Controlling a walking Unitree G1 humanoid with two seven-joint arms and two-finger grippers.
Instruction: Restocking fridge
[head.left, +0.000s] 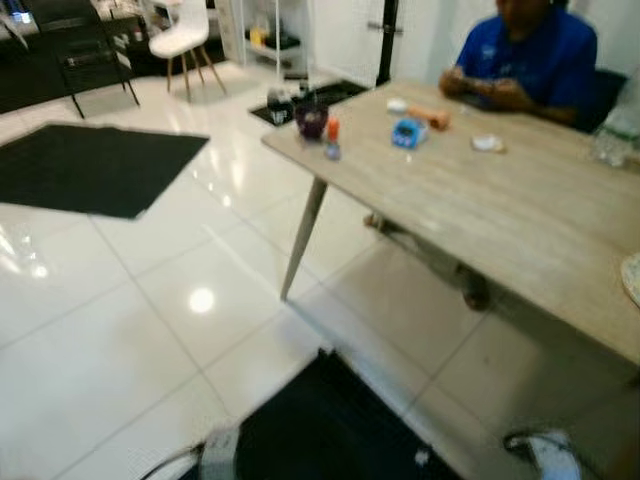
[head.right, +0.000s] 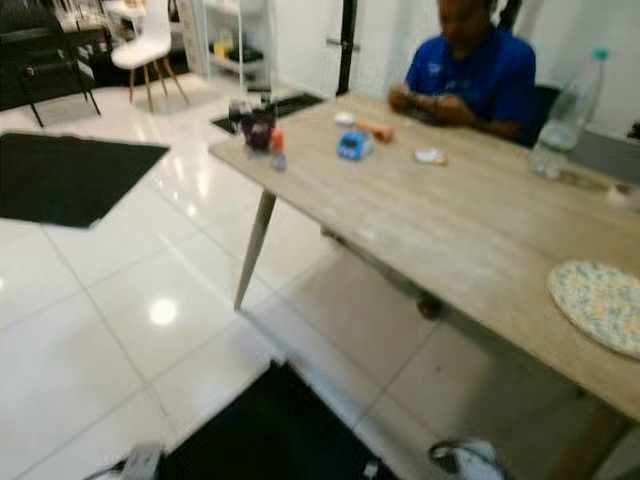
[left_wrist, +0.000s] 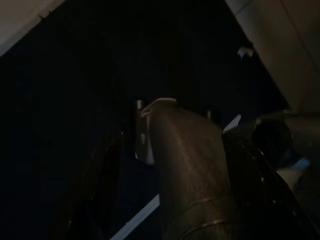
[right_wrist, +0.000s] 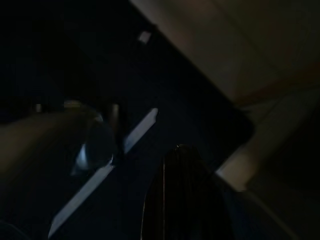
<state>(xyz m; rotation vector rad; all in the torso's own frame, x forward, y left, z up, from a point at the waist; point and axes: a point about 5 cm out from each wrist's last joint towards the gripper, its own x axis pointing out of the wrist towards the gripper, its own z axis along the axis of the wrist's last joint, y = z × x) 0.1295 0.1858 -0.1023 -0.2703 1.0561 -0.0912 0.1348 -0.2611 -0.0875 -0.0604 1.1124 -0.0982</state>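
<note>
**Pale Wood Table Ahead, Arms Hanging Idle**

Left eye view: pale wood table (head.left: 520, 220) running from 11 o'clock to 4 o'clock, long axis slanting down toward the right. Small items clustered near its far corner at 12 o'clock: dark cup (head.left: 311, 122), small orange-capped bottle (head.left: 332, 139), blue object (head.left: 408, 132), white disc (head.left: 487, 144). Seated at the far side, at 1 o'clock, a person in a blue shirt (head.left: 528, 55), hands together on the tabletop. Black mat (head.left: 90, 165) on glossy white tiles at 10 o'clock.

Right eye view: same table, plus a clear plastic bottle (head.right: 562, 112) at 2 o'clock and a patterned plate (head.right: 603, 303) at 3 o'clock, nearer the right arm's side. No fridge visible; likely stock to carry judged to be the table items, all well ahead and out of reach.

Left wrist view: very dark; left gripper (left_wrist: 165, 210) beside the robot's leg, finger state impossible to tell.

Right wrist view: equally dark; right gripper (right_wrist: 182, 200) hanging low over black mat and tile, grip likewise impossible to tell.
</note>
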